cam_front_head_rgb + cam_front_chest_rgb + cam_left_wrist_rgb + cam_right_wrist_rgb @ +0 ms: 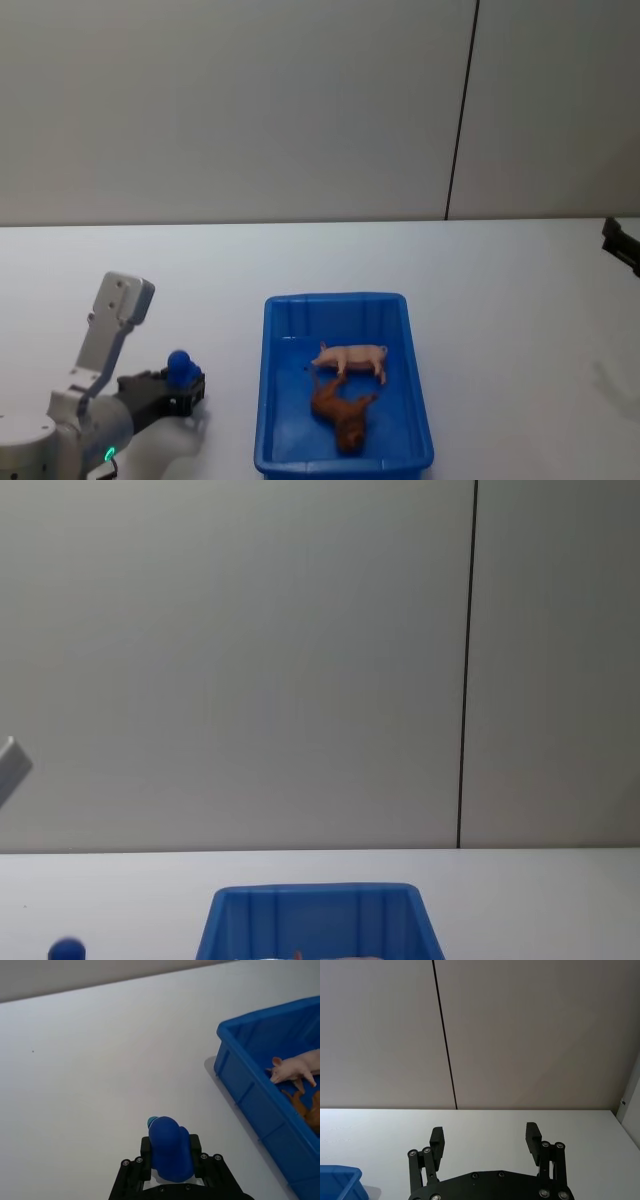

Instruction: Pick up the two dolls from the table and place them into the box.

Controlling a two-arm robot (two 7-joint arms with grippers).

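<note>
While both dolls, a pink pig (350, 357) and a brown one (340, 412), already lay inside the box (275, 380) at lower centre, one thing remained to fetch. The left gripper (183, 383) sat lower left, nearer the box, pressed together on a blue thing (169, 1148). The right gripper (485, 1138) hung spread and empty, well apart from the box.

I see my left hand (170, 1157) closed over the white table (90, 1075) — pink doll (297, 1067) and brown doll (309, 1109) lie inside the blue box (250, 1095).
</note>
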